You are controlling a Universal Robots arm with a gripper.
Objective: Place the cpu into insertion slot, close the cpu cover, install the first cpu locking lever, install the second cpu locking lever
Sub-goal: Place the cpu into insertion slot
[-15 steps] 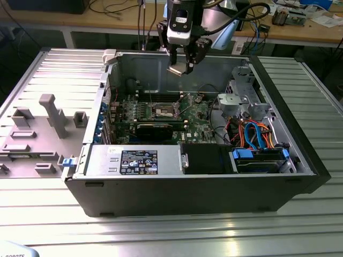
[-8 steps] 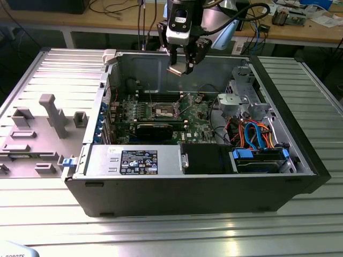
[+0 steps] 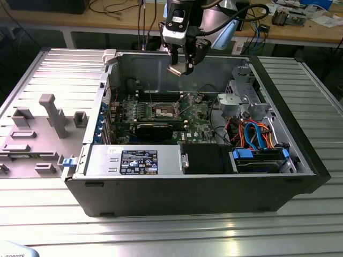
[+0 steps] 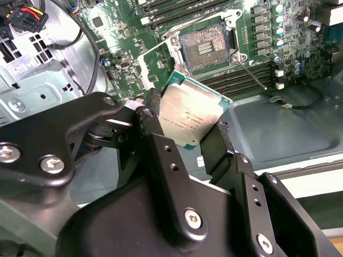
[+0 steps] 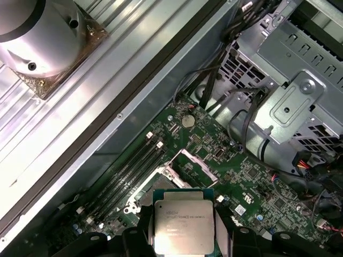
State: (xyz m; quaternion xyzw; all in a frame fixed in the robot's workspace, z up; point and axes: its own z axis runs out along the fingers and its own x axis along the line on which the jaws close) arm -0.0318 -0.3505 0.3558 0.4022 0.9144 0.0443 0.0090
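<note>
Cpu (image 4: 194, 113) clenched btwn pincer (image 4: 187, 119) fingers (image 4: 156, 143), high over insertion slot (image 4: 206, 47), 2 edges partly hid

The exterior view looks down at a slant, from some way off, on the whole open computer case (image 3: 187, 195) on the table (image 3: 161, 235). Both wrist views sit close behind the pincer (image 4: 190, 120), facing down past the gripped cpu (image 4: 187, 107) onto the green circuit board (image 4: 128, 48), their shared ground.
</note>
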